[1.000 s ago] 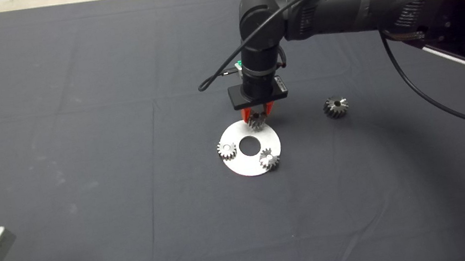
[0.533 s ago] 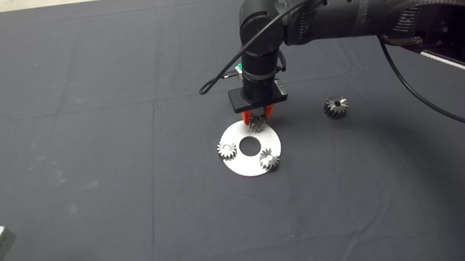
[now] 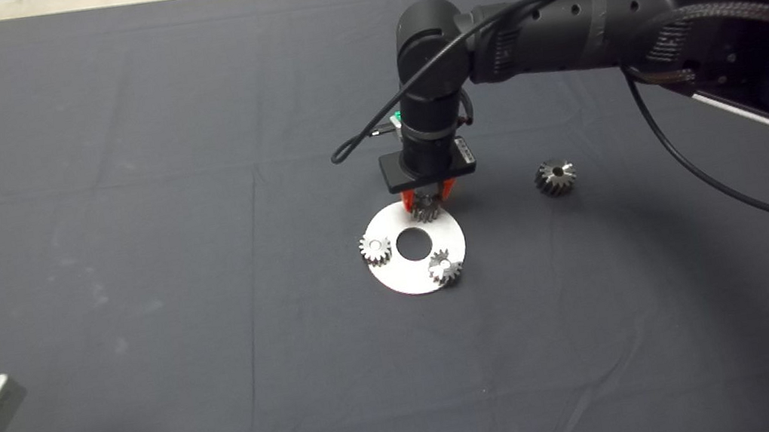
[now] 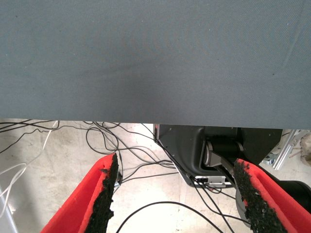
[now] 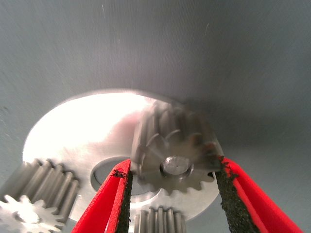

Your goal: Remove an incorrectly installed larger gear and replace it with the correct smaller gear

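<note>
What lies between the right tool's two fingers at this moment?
The smaller gear, seated on a pin over the disc; both pads sit at its teeth. The right wrist view shows it; the head view shows the right tool there.

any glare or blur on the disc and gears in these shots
Right wrist view: the round silvery metal disc is blown out white, and the small steel spur gear between the right gripper jaws is smeared. Head view: that disc shows evenly, and the larger dark steel gear on the mat is crisp.
</note>
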Available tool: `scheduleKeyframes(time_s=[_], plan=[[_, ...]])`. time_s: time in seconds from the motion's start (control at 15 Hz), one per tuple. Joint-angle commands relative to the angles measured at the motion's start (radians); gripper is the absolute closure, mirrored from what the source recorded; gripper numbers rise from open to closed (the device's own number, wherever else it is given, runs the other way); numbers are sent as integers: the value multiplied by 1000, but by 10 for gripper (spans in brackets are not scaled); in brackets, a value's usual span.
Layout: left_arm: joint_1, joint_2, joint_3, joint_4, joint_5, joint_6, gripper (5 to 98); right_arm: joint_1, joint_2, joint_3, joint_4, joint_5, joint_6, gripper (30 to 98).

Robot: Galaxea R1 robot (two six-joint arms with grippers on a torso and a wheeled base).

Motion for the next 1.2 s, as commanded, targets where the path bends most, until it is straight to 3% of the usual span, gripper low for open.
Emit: scheduleKeyframes(time_s=[0.0, 0.33, 0.47, 0.73, 1.0, 1.13], plan=[[4, -4, -3, 11, 2, -1, 439, 13, 11, 17, 0, -78, 5, 851], [4, -4, -5, 11, 2, 0, 439, 30, 7, 60, 6, -78, 8, 743], [4, -3, 0, 11, 7, 2, 439, 80, 2, 117, 6, -78, 22, 699], [-2, -10, 17, 8, 39, 2, 439, 231, -49, 348, 6, -77, 155, 655], [-3, 0, 8, 8, 34, 2, 439, 395, -148, 645, 8, -75, 303, 572], [-3, 35, -3, 8, 34, 2, 439, 436, -201, 803, 8, -75, 391, 539]])
